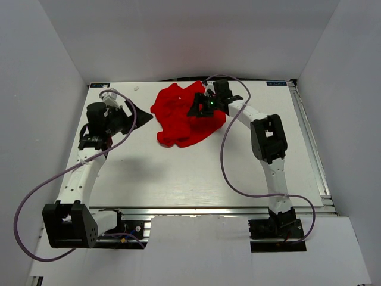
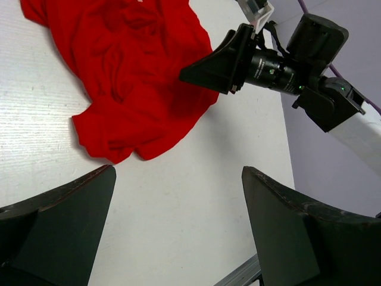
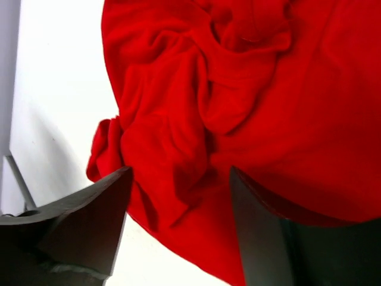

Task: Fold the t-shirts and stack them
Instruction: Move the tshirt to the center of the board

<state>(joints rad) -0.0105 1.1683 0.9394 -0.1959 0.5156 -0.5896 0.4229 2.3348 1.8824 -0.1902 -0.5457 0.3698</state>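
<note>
A: Where's the shirt [image 1: 181, 116]?
B: Crumpled at the table's [image 1: 178, 179] far middle. The right gripper [image 3: 178, 179] hovers over the cloth, jaws apart; the left gripper [image 2: 178, 173] is wide, beside it.
A: It should pinch an edge, not the bunch.

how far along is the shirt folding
Done: nothing. The red t-shirt lies crumpled and unfolded at the far side of the table. In hand: the right gripper sits over it, jaws apart, not clamped. The left gripper hangs open over bare table beside it. To do: flattening, folding, stacking.
</note>
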